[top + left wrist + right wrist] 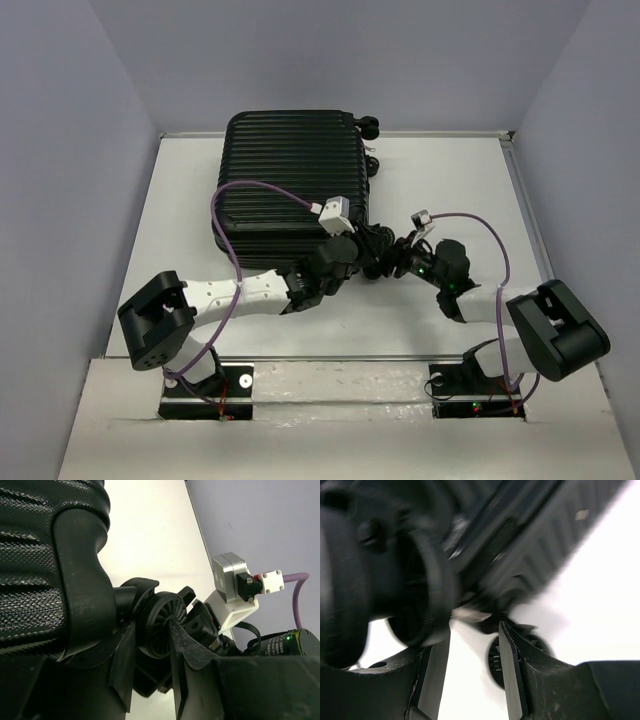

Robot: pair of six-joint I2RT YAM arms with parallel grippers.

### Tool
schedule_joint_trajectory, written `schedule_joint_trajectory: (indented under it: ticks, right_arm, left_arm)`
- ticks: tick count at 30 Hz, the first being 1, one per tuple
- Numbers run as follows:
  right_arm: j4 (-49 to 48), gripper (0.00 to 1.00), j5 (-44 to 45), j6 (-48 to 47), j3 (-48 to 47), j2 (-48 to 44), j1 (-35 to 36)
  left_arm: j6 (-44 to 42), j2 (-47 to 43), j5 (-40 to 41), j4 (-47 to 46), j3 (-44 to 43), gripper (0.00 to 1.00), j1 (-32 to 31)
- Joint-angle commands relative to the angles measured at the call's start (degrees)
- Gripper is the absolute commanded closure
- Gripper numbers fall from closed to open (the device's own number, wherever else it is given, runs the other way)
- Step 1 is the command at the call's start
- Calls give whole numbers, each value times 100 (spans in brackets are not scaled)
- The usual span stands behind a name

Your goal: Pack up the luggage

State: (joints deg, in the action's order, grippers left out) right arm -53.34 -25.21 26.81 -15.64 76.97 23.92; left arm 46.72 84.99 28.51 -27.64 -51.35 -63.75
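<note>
Stretching rightward, your left gripper (pixel 151 630) pinches a wheel (pixel 161 622) of the luggage (pixel 285 180); your right gripper (pixel 475 630) angles in leftward beside it, jaws spread

You get two arms, left arm (pixel 240 290) and right arm (pixel 482 308): white shells, black joints. Each has a big black boxy shoulder housing (pixel 155 320). A purple cable (pixel 225 225) loops along each arm and ends in a white plug (pixel 272 582). The wrist camera (pixel 230 577) is a silver block on a white bracket. There's a green light (pixel 289 637) on a black motor. Left hand (pixel 152 630) and right hand (pixel 474 630) have matte black wedge fingers. Base plates (pixel 205 395) are black.
</note>
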Motion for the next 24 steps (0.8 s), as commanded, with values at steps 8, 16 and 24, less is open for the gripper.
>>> schedule_joint_trajectory:
  ticks: [8, 16, 24]
  right_arm:
    - [-2864, 42, -785, 756, 324, 933, 77]
    - [-3350, 40, 526, 265, 949, 723, 288]
    - [-3640, 37, 1194, -307, 958, 732, 517]
  left_arm:
    - [-392, -79, 515, -356, -244, 93, 99]
    - [-585, -106, 576, -339, -402, 94, 213]
    - [-533, -88, 208, -286, -648, 92, 293]
